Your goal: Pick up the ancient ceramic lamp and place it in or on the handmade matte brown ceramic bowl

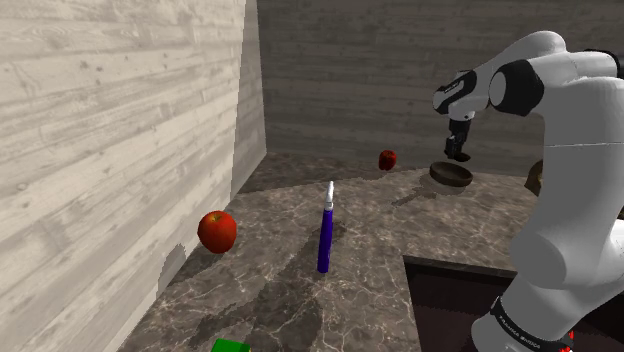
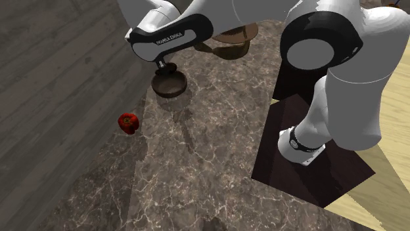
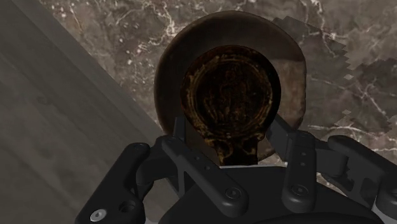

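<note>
The black gripper pinches the dark brown lamp, its jaws closed against the lamp's flanks. The lamp hangs above the brown bowl, which sits near the counter's back edge by the plank wall. The lamp's decorated round face is turned up toward the hand. Its long axis runs from the round body to a narrow end that points back at the palm, where the hand cuts it off. In the shoulder view the lamp is hard to make out. A red apple lies by the counter's wall-side edge.
</note>
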### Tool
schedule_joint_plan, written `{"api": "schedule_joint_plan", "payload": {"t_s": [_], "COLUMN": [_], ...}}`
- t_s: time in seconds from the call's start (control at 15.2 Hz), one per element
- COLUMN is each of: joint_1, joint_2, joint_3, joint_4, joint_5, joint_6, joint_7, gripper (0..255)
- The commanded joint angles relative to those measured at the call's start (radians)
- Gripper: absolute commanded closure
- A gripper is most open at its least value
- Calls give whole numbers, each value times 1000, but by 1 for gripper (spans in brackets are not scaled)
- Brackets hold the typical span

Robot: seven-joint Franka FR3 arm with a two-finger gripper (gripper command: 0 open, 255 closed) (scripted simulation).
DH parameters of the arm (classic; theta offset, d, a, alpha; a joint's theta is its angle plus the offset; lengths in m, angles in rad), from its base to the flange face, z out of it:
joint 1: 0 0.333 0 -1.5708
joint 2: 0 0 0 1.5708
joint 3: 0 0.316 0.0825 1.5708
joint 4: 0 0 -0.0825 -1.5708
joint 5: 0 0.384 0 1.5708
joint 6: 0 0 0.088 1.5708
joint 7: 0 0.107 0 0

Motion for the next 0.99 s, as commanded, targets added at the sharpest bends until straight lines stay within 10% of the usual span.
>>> {"api": "schedule_joint_plan", "payload": {"t_s": [0.0,0.92], "joint_1": [-3,-11], "joint_2": [9,60], "joint_3": [1,12], "joint_4": [-15,-56], "joint_5": [3,20], "joint_6": [24,113], "joint_7": [-2,-1], "gripper": [255,255]}}
